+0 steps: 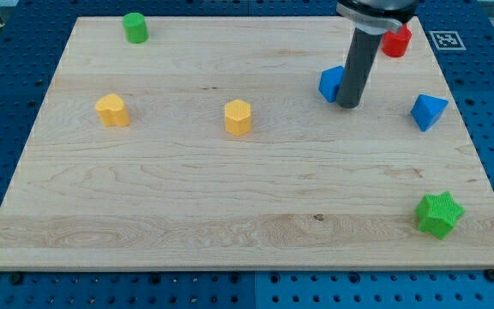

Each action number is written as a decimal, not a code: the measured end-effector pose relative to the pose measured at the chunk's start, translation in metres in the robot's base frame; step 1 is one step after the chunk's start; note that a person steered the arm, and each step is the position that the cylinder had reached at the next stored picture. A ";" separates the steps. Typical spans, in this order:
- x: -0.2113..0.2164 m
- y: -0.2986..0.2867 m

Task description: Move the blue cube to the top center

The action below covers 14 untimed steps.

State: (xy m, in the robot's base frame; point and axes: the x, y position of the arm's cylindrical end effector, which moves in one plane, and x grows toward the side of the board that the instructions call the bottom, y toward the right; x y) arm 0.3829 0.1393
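The blue cube sits on the wooden board in the upper right part of the view. My rod comes down from the view's top, and my tip rests on the board right against the cube's right side, partly covering it. The cube lies right of the board's top centre.
A red block is partly hidden behind the rod at the top right. A blue triangular block lies right of my tip. A green star is at bottom right, a green cylinder at top left, and two yellow blocks sit left and centre.
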 end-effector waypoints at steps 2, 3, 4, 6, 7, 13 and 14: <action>-0.046 -0.001; -0.062 -0.009; -0.062 -0.017; -0.060 -0.055; -0.058 -0.063; -0.076 -0.109; -0.096 -0.109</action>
State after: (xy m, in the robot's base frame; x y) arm 0.2869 0.0304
